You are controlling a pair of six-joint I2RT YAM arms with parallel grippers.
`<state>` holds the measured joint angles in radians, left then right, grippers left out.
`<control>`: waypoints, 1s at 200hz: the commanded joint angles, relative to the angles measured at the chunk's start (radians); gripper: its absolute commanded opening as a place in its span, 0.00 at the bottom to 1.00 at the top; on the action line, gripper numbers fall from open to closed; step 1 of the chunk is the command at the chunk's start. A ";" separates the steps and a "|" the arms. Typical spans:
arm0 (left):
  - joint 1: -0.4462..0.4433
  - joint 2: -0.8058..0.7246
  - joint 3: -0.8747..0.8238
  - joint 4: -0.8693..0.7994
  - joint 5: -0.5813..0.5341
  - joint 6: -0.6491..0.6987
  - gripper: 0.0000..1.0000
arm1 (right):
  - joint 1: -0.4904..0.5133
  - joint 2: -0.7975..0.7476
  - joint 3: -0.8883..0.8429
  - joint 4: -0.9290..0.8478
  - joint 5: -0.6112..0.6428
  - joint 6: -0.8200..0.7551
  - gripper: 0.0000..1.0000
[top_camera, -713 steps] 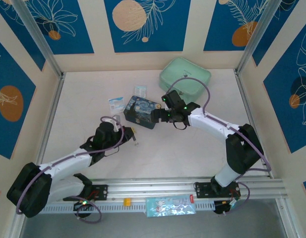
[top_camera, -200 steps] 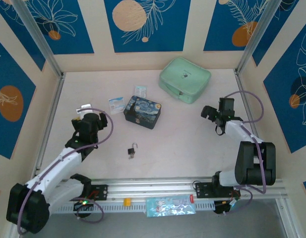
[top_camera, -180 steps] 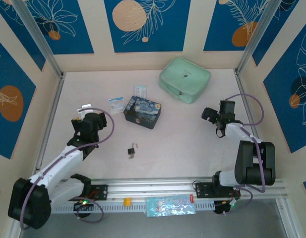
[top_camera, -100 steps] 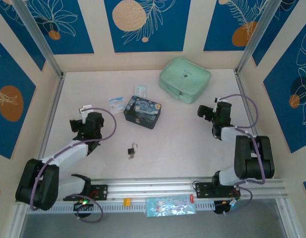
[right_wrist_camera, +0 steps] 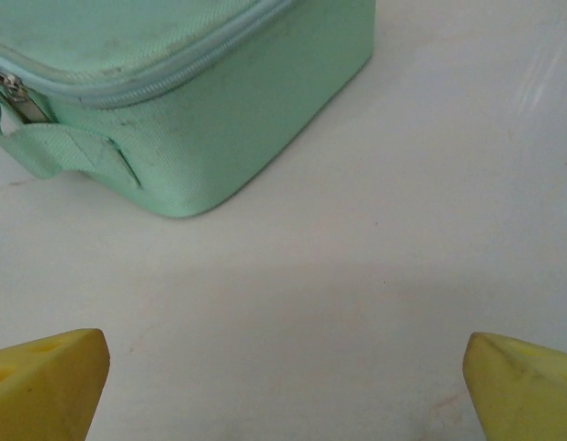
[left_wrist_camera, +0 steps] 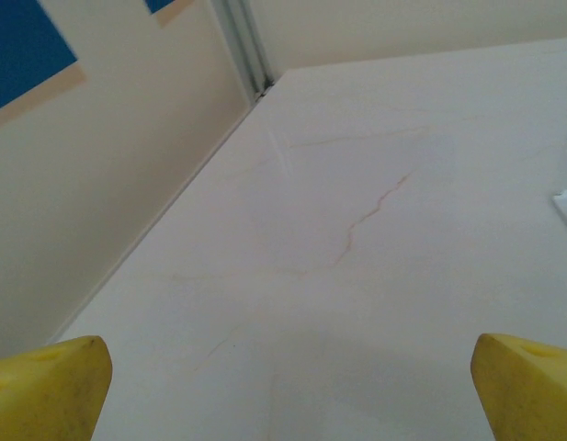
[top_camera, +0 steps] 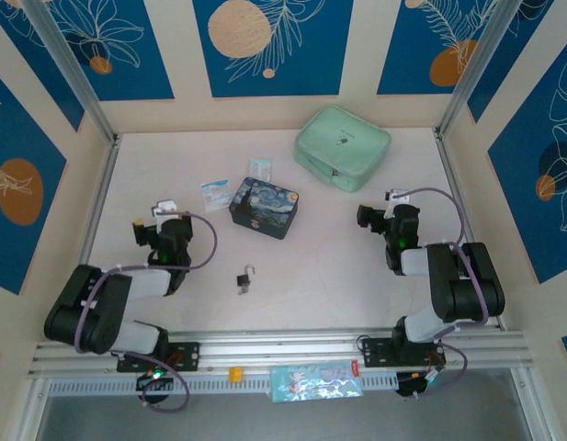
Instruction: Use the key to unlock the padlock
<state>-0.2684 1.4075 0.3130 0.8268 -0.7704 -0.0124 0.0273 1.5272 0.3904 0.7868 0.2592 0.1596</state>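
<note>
Both pairs of jaws stand spread wide, gripping nothing. Ahead of the right gripper sits a mint zip case; ahead of the left gripper, bare table. Between the two grippers, nearer the left one, the padlock lies near the tin box, not touching it; the key is too small to make out.
</note>
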 commanded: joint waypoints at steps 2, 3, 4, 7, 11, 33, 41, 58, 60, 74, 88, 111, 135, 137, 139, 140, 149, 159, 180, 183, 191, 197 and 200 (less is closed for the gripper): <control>0.029 0.089 -0.014 0.250 0.102 0.072 0.99 | 0.010 -0.006 0.006 0.060 0.029 -0.025 0.99; 0.029 0.096 -0.015 0.266 0.104 0.078 0.99 | 0.010 -0.006 0.007 0.059 0.029 -0.024 0.99; 0.031 0.100 -0.016 0.284 0.105 0.086 0.99 | 0.010 -0.007 0.007 0.057 0.028 -0.024 0.99; 0.032 0.120 -0.018 0.322 0.101 0.102 0.99 | 0.009 -0.007 0.006 0.058 0.027 -0.024 0.99; 0.027 0.124 -0.016 0.327 0.097 0.109 0.99 | 0.009 -0.006 0.005 0.064 0.028 -0.025 0.99; 0.052 0.090 -0.009 0.243 0.190 0.075 0.99 | 0.009 -0.006 0.005 0.062 0.028 -0.025 0.99; 0.056 0.091 -0.004 0.230 0.207 0.077 0.99 | 0.008 -0.006 0.005 0.060 0.027 -0.023 0.99; 0.075 0.098 0.012 0.194 0.314 0.084 0.99 | 0.008 -0.006 0.005 0.061 0.027 -0.024 0.99; 0.077 0.102 0.015 0.191 0.326 0.087 0.99 | 0.008 -0.006 0.005 0.060 0.027 -0.024 0.99; 0.093 0.104 0.046 0.128 0.379 0.081 0.99 | 0.009 -0.006 0.005 0.060 0.028 -0.025 0.99; 0.109 0.105 0.044 0.125 0.403 0.066 0.99 | 0.009 -0.006 0.005 0.060 0.027 -0.025 0.99; 0.113 0.112 0.016 0.176 0.450 0.069 1.00 | 0.008 -0.006 0.007 0.060 0.026 -0.025 0.99; 0.126 0.147 0.012 0.196 0.474 0.061 1.00 | 0.010 -0.006 0.006 0.060 0.028 -0.025 0.99; 0.128 0.140 0.017 0.173 0.476 0.057 1.00 | 0.010 -0.006 0.006 0.060 0.026 -0.025 0.99; 0.129 0.140 0.021 0.164 0.478 0.056 1.00 | 0.010 -0.006 0.005 0.060 0.027 -0.025 0.99; 0.130 0.141 0.022 0.165 0.478 0.056 1.00 | 0.010 -0.006 0.005 0.059 0.027 -0.025 0.99; 0.131 0.178 0.025 0.229 0.474 0.074 1.00 | 0.010 -0.006 0.006 0.061 0.027 -0.025 0.99; 0.130 0.161 0.023 0.198 0.477 0.067 1.00 | 0.009 -0.006 0.005 0.060 0.026 -0.025 0.99; 0.127 0.164 0.020 0.214 0.473 0.073 1.00 | 0.010 -0.006 0.005 0.061 0.028 -0.025 0.99; 0.127 0.164 0.020 0.211 0.474 0.072 1.00 | 0.010 -0.006 0.005 0.061 0.028 -0.025 0.99; 0.127 0.171 0.018 0.230 0.471 0.076 1.00 | 0.009 -0.006 0.006 0.060 0.027 -0.025 0.99; 0.127 0.169 0.019 0.222 0.472 0.075 1.00 | 0.010 -0.006 0.007 0.060 0.027 -0.025 0.99; 0.127 0.166 0.020 0.216 0.473 0.074 1.00 | 0.009 -0.006 0.007 0.061 0.026 -0.025 0.99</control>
<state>-0.1513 1.5684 0.3283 1.0107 -0.3176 0.0586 0.0319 1.5272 0.3904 0.8085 0.2630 0.1558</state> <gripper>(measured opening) 0.995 0.990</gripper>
